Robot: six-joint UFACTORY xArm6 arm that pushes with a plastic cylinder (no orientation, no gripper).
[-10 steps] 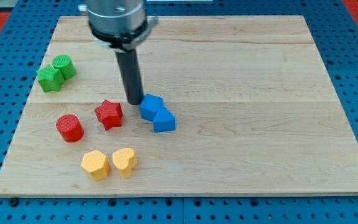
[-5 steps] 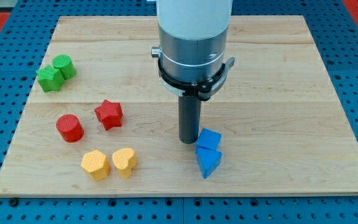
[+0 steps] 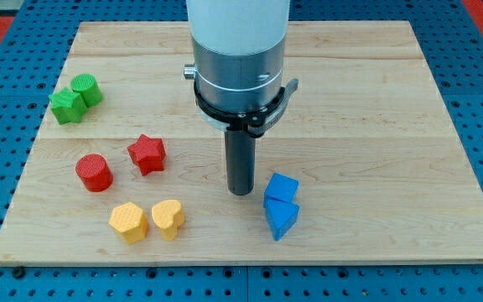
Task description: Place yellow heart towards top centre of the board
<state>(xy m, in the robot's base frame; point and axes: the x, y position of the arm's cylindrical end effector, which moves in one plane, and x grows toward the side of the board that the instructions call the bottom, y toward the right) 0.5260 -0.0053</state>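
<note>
The yellow heart (image 3: 168,218) lies near the board's bottom edge, left of centre, close beside a yellow hexagon (image 3: 129,222) on its left. My tip (image 3: 241,192) rests on the board to the right of the heart, roughly a block's width above its level. It stands just left of two blue blocks (image 3: 281,205), with a small gap between.
A red star (image 3: 147,153) and a red cylinder (image 3: 94,172) sit above the yellow blocks. A green star (image 3: 65,106) and a green cylinder (image 3: 85,88) sit at the upper left. The wooden board (image 3: 376,101) lies on a blue pegboard.
My tip pushed the two blue blocks down and to the right, from the board's middle towards the bottom. It has since drawn back slightly left of them. The other blocks have not moved.
</note>
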